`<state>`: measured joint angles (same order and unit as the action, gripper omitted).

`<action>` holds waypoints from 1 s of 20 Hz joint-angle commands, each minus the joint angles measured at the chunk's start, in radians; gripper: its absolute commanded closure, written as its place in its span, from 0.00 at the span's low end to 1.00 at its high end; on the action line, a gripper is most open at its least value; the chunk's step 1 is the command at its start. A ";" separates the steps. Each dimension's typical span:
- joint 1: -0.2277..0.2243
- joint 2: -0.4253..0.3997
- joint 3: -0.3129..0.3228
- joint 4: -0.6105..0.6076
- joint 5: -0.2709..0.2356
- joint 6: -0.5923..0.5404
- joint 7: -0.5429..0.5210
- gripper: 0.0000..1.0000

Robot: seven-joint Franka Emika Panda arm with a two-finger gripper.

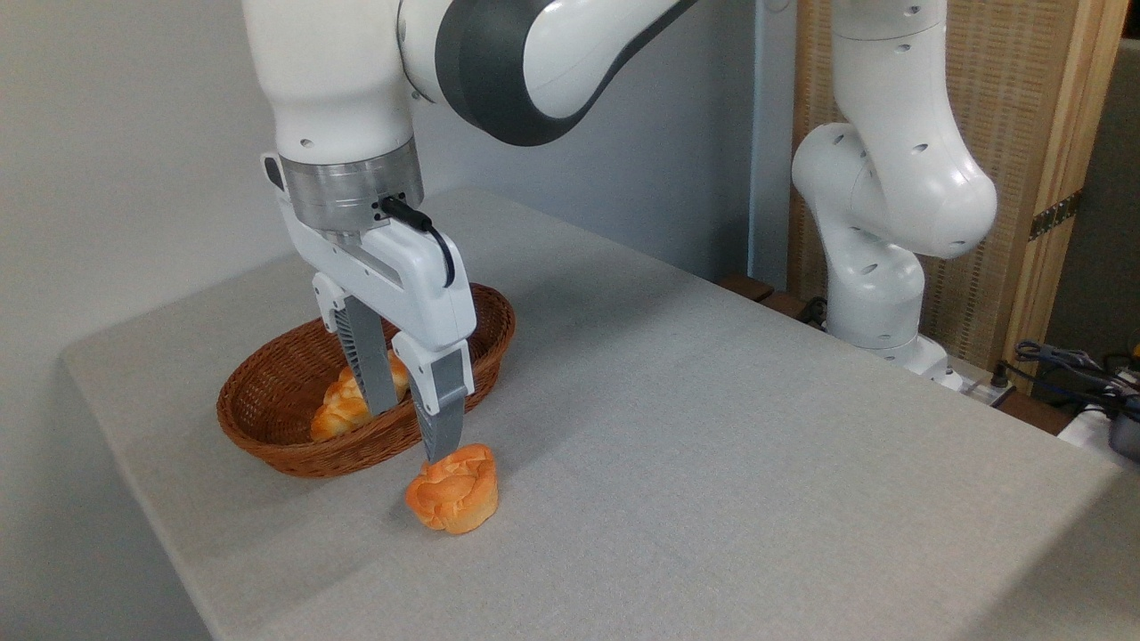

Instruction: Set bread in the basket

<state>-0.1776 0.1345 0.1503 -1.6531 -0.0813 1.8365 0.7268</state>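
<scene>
Knotted bun (452,490) — on the table (712,427), just outside the wicker basket (267,427); not yet delivered. Gripper (412,432) — fingers parted, empty, above it. Braided loaf (343,405) already in the basket.

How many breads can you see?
2: a round bun on the table, and a braided loaf in the basket, partly hidden behind the hand.

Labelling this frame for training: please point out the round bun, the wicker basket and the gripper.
bun (452,490): fixed camera, its folded top.
basket (267,438): fixed camera, front-left woven wall.
gripper (411,431): fixed camera, midway between the fingers' tips.
</scene>
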 commanded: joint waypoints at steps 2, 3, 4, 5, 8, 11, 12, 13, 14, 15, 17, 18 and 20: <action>-0.010 0.002 0.005 0.001 -0.005 0.009 0.008 0.00; -0.010 0.001 0.005 0.009 0.000 0.009 0.008 0.00; -0.010 0.001 0.005 0.025 0.001 0.007 0.008 0.00; -0.010 0.001 0.008 0.032 -0.005 0.007 0.008 0.00; -0.010 0.001 0.011 0.033 -0.008 0.007 0.011 0.00; -0.010 -0.001 0.009 0.032 -0.008 0.003 0.008 0.00; -0.010 -0.003 0.011 0.032 -0.009 -0.002 0.008 0.00; -0.010 -0.003 0.011 0.032 -0.011 -0.009 0.008 0.00; -0.010 -0.004 0.011 0.032 -0.011 -0.009 0.008 0.00; -0.010 -0.007 0.011 0.024 -0.011 -0.009 0.009 0.00; -0.010 -0.012 0.011 0.013 -0.011 -0.009 0.005 0.00; -0.010 -0.015 0.011 0.009 -0.011 -0.009 0.003 0.00; -0.010 -0.019 0.006 -0.045 -0.012 -0.002 0.003 0.00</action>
<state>-0.1810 0.1342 0.1504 -1.6351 -0.0816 1.8344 0.7279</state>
